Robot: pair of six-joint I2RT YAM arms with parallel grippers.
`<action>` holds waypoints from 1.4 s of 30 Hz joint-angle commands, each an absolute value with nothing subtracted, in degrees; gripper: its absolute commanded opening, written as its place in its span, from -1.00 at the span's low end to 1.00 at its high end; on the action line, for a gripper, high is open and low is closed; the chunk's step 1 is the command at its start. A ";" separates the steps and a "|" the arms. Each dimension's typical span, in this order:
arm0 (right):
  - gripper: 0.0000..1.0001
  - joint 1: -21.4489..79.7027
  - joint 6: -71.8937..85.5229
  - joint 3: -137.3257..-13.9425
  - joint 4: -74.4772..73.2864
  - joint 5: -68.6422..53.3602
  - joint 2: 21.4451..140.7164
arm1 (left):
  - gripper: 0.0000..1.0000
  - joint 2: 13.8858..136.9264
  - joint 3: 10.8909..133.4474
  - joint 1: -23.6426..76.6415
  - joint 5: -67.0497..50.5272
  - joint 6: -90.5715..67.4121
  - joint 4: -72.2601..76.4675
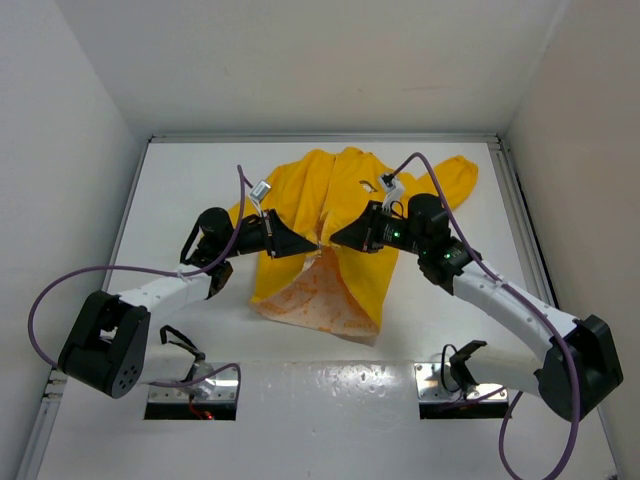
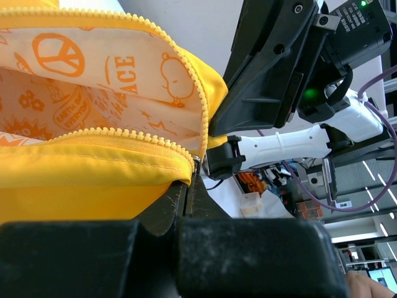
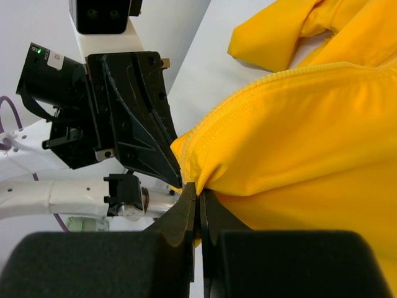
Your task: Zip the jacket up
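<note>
My L pincer (image 2: 190,185) is clenched on the jacket (image 1: 300,195) front edge, right by the zip teeth (image 2: 124,133). R pincer (image 3: 199,197) is clenched on the opposite yellow edge, tips nearly meeting. Jacket lies mid-table (image 1: 190,190), lower front open w/ lining (image 1: 320,295) showing, a sleeve (image 1: 458,178) farther back.

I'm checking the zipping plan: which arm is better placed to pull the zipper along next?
Left, probably. The left pincer is shut right where the two rows of zipper teeth meet on the jacket, while the right pincer pinches only yellow cloth beside it, better for holding taut.
</note>
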State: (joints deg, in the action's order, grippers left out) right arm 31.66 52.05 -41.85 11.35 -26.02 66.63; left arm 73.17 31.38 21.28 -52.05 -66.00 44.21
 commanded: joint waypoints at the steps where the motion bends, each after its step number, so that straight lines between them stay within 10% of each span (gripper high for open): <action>1: -1.00 32.08 51.77 -44.21 12.48 -26.98 66.36 | -1.00 71.98 31.64 20.65 -51.77 -65.04 46.32; 42: -1.00 31.38 49.66 -46.32 9.67 -26.72 68.64 | -1.00 71.98 32.70 19.60 -52.82 -66.71 49.22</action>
State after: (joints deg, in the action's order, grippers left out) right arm 30.63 50.63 -44.82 8.62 -25.93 68.45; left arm 73.17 31.38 20.36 -52.18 -66.48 45.10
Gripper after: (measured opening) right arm 0.009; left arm 0.010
